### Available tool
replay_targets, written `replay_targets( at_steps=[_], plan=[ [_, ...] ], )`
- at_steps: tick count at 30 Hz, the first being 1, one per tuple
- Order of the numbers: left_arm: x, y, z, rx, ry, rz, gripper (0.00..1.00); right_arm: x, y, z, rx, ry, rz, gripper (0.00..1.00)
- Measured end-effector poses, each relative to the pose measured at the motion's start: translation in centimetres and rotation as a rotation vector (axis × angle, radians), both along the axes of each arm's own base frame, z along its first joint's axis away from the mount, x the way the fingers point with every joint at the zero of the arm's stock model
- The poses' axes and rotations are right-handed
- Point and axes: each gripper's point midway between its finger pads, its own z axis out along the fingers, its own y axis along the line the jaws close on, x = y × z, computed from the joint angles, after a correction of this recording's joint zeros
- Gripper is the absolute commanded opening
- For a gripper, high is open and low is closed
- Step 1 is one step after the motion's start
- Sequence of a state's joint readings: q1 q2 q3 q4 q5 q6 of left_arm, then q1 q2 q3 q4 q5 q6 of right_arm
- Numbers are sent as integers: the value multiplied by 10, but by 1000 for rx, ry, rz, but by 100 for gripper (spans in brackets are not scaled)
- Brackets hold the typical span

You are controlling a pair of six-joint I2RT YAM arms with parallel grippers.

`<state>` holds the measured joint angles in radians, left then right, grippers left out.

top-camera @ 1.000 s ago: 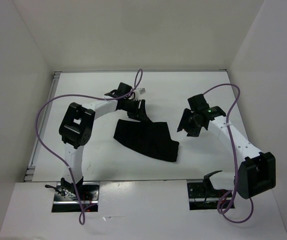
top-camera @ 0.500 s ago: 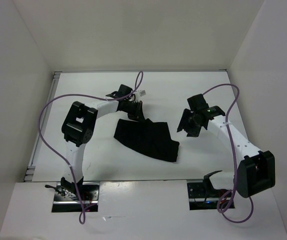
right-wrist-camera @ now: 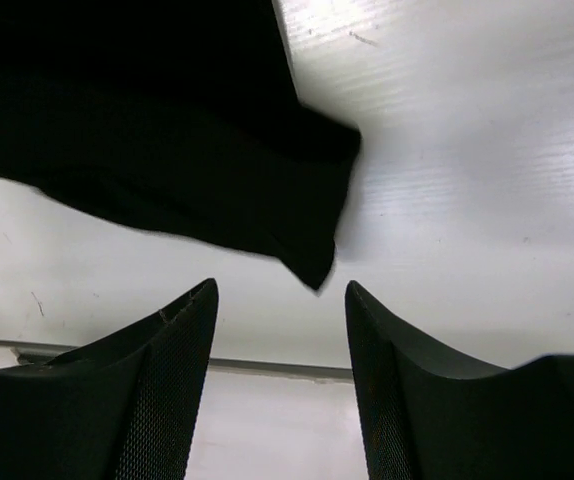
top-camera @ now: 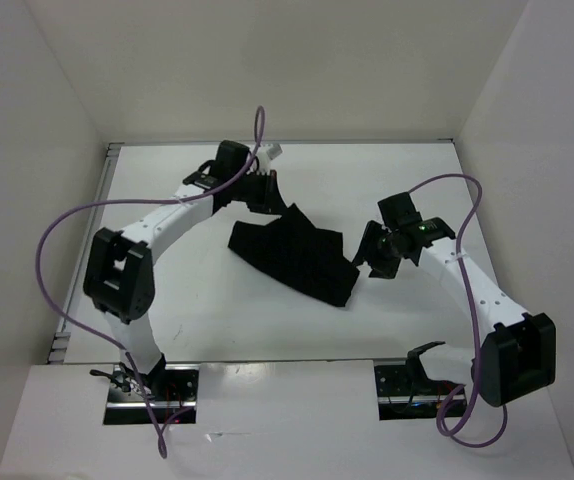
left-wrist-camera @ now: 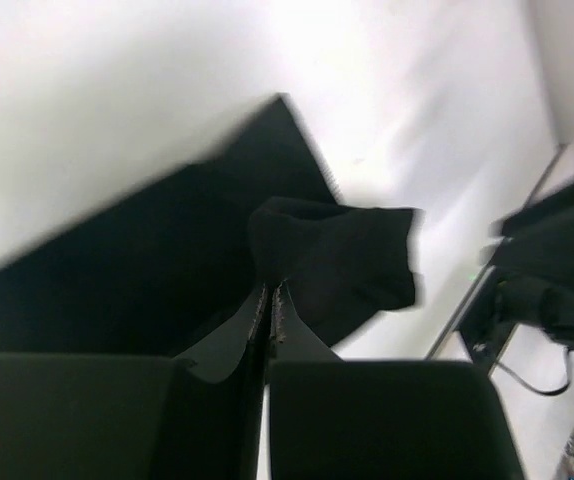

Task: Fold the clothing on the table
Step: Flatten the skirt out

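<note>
The left arm [top-camera: 157, 222], white links with black joints, stretches from its near-left base toward the far middle, elbow swung out left. Its black two-finger left gripper [top-camera: 270, 200] has the jaws pressed together, pinching a raised fold of the black fabric garment [left-wrist-camera: 332, 250]. The right arm [top-camera: 462, 282] bends leftward from its near-right base, and its right gripper [top-camera: 370, 258] angles down and left, jaws spread wide apart.

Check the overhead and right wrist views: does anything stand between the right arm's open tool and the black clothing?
Nothing visible does. Only bare table separates the right tool, standing open, from the nearest corner of the clothing. The left tool is shut on the clothing's far side.
</note>
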<state>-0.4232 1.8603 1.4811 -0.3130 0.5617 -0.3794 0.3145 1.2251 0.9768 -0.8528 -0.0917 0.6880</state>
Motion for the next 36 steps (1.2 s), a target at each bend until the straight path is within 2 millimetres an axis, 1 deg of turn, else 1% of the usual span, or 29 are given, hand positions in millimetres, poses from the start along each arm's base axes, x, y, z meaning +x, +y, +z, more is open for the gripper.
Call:
replay_targets(
  at_steps=[2,4,6,7,8,12,14,17,19,20,21,23,24,27,28,30,32,36],
  plan=[
    [-2,4,37,-27,-73,24,0,-4,2,-5,13,20,6,59],
    [-5,11,66,-40,-140,53,0,-6,5,-12,22,44,12,59],
    [-8,16,76,-39,-166,71,0,-5,8,-19,32,65,16,59],
    [-9,19,74,-30,-164,83,0,-5,9,-22,35,72,18,59],
    [-11,22,68,-19,-152,91,0,-3,11,-25,38,81,20,59],
    [-23,32,27,43,-44,124,0,6,15,-32,46,86,18,59],
    [-29,38,10,75,2,140,0,12,17,-35,47,85,16,59],
    [-30,46,-1,115,25,179,0,26,23,-40,54,84,12,58],
    [-26,52,-5,137,32,217,0,40,27,-42,58,78,10,58],
    [-25,54,-6,141,33,227,0,50,31,-44,62,71,10,58],
    [-24,58,-9,149,38,245,0,55,33,-45,64,68,10,58],
    [-22,71,-20,162,71,294,0,72,37,-49,62,57,9,58],
    [-22,83,-28,173,100,329,0,79,39,-50,62,52,8,58],
    [-21,107,-46,181,161,403,0,101,45,-56,60,32,5,57],
    [-22,117,-54,184,189,435,0,107,45,-59,60,28,2,57],
    [-23,130,-62,187,222,475,0,114,46,-66,56,33,1,57],
    [-23,136,-65,185,239,498,0,121,45,-73,53,39,-5,57],
    [-20,136,-64,176,233,506,0,137,40,-84,53,49,-25,56]
  ],
)
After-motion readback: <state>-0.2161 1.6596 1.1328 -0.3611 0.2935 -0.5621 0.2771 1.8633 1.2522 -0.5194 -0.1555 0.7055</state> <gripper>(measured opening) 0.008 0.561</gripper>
